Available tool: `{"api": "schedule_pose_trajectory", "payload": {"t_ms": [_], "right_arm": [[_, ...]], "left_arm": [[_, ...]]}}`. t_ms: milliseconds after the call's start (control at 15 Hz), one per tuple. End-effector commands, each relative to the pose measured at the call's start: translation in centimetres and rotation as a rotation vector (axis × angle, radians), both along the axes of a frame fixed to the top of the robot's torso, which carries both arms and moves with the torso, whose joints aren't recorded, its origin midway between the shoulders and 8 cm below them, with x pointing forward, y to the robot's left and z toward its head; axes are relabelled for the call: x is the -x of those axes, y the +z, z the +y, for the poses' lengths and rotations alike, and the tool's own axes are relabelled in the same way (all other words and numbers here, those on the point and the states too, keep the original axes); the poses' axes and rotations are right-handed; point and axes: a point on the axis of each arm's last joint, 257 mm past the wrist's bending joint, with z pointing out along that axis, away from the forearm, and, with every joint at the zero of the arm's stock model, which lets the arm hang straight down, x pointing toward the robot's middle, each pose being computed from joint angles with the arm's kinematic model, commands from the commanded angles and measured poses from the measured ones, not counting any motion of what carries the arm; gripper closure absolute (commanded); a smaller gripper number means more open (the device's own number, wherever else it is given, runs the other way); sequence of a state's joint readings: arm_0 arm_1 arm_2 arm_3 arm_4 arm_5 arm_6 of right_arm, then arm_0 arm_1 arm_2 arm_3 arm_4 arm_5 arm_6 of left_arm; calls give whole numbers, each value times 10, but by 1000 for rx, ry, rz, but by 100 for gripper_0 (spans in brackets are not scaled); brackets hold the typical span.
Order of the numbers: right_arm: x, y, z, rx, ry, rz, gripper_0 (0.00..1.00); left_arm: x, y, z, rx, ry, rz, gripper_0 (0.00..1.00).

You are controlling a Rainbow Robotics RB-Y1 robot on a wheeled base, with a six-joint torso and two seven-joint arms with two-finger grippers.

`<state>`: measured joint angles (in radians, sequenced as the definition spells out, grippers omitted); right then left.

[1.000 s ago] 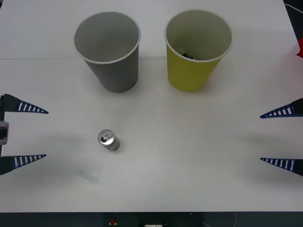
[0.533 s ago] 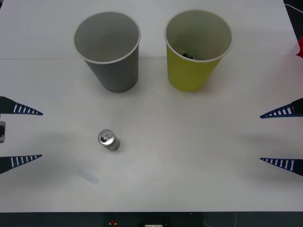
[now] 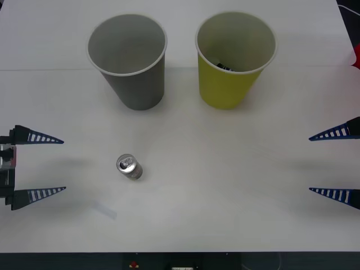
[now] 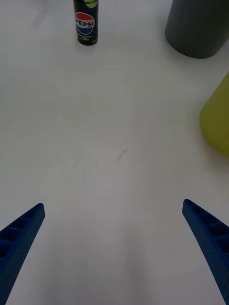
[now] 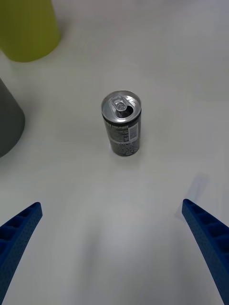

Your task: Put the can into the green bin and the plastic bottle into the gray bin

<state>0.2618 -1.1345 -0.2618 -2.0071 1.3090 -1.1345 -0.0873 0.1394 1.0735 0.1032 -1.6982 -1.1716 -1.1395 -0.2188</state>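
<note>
White surface (image 3: pixel 225 185), one can, two bins, nothing picked up.
Left gripper (image 3: pixel 45 166) at the frame's left edge, spread wide and empty, faces the single upright can (image 3: pixel 129 166) at lower left, likely lining up a grasp. Right gripper (image 3: pixel 332 164) waits open and empty at the right edge. Gray bin (image 3: pixel 132 62) upper left, green bin (image 3: pixel 233 59) upper right.

A white desk (image 3: pixel 225 185) carried everything. On it the can (image 3: pixel 129 166) stood upright, pull-tab top up, on the robot's left half and nearer the robot than the cups. Farther back, side by side but apart, stood the gray bin (image 3: pixel 130 61) on the left and the green bin (image 3: pixel 232 59) on the right, both upright with open mouths. A faint pale smudge (image 3: pixel 104 210) marked the surface just near the can.
</note>
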Motion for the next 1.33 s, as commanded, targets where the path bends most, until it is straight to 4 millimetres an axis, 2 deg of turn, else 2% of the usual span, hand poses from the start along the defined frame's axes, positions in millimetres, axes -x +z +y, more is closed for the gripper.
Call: {"api": "schedule_pose_trajectory", "payload": {"t_ms": [67,400,733,933,1333], "right_arm": [[0,0,0,0,0,0,0],[0,0,0,0,0,0,0],[0,0,0,0,0,0,0],[0,0,0,0,0,0,0],[0,0,0,0,0,0,0]], "left_arm": [[0,-11,-5,89,6,32,0],[-5,-31,-8,153,8,-8,0],[-12,-63,-21,233,14,-14,0],[-20,-75,-27,257,20,-39,0],[-39,-97,-61,341,40,-22,0]]}}
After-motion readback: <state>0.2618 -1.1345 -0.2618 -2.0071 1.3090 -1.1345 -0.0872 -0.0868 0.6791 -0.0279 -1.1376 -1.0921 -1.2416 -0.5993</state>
